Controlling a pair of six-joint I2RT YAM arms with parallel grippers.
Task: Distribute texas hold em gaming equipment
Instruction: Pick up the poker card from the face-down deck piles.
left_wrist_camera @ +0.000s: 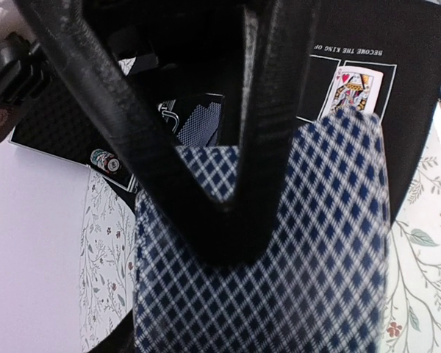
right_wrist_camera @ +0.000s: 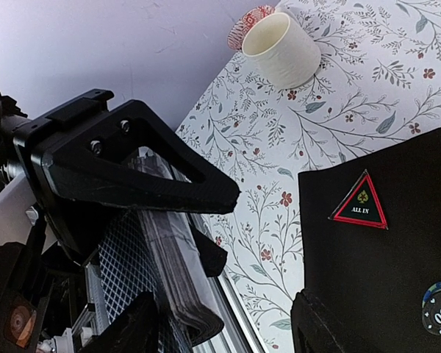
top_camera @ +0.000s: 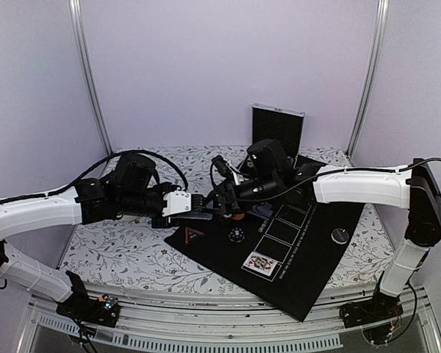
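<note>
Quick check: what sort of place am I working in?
Likely a lab test booth staged as a poker table: plain walls on metal posts, floral tablecloth, black card mat.

Three vantage points on one table. The top external camera looks down from above and behind the arm bases and takes in the whole black mat (top_camera: 309, 250) from a distance. The left wrist camera faces toward 3 o'clock of that view, pressed close against the deck of cards (left_wrist_camera: 301, 265), with the queen card (left_wrist_camera: 353, 90) at its 2 o'clock (also seen from overhead, near 6 o'clock). The right wrist camera faces the opposite way, toward 9 o'clock, near the same deck of cards. It shares the red "All In" triangle (right_wrist_camera: 360, 202) with the overhead view.
</note>
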